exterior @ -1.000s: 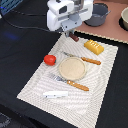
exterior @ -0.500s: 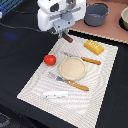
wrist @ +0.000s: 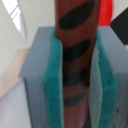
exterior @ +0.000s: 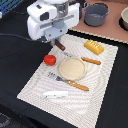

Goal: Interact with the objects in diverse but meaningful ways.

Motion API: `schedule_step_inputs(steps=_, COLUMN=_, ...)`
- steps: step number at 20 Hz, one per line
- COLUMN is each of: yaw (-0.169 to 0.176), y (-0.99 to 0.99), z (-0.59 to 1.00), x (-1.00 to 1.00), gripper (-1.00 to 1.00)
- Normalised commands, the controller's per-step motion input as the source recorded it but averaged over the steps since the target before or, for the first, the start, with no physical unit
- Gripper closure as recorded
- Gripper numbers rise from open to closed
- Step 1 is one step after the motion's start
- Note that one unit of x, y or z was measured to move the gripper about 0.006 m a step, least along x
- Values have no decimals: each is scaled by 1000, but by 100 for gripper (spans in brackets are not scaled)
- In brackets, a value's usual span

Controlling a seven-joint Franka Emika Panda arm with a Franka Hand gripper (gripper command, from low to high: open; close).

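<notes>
Lab-style tabletop, robot arm (exterior: 50,20), toy place setting, striped mat (exterior: 102,75)

No writing, label, brand or number can be read anywhere in either view. The dark oval marks on the reddish-brown stick (wrist: 75,55) are only a pattern, not letters. The white arm housing (exterior: 47,20) and the gray pot (exterior: 96,14) bear nothing legible.

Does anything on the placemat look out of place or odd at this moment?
Only one item is off the mat: the sausage stick is clamped in the pincer above the placemat. The plate is bare.
</notes>
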Motion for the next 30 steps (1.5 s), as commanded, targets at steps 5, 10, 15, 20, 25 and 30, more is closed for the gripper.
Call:
schedule_step_inputs(steps=5, yaw=0, y=-844, z=-60, x=-287, gripper=100)
schedule_step_inputs(steps=10, yaw=0, y=-830, z=-110, x=-236, gripper=100)
schedule_step_inputs(steps=15, yaw=24, y=-707, z=-145, x=-73, gripper=100)
schedule_step_inputs(steps=20, yaw=38, y=-660, z=-237, x=-63, gripper=100)
schedule_step_inputs(steps=25, yaw=63, y=-448, z=-41, x=259, gripper=100)
schedule_step_inputs(steps=30, yaw=66, y=-333, z=-90, x=271, gripper=100)
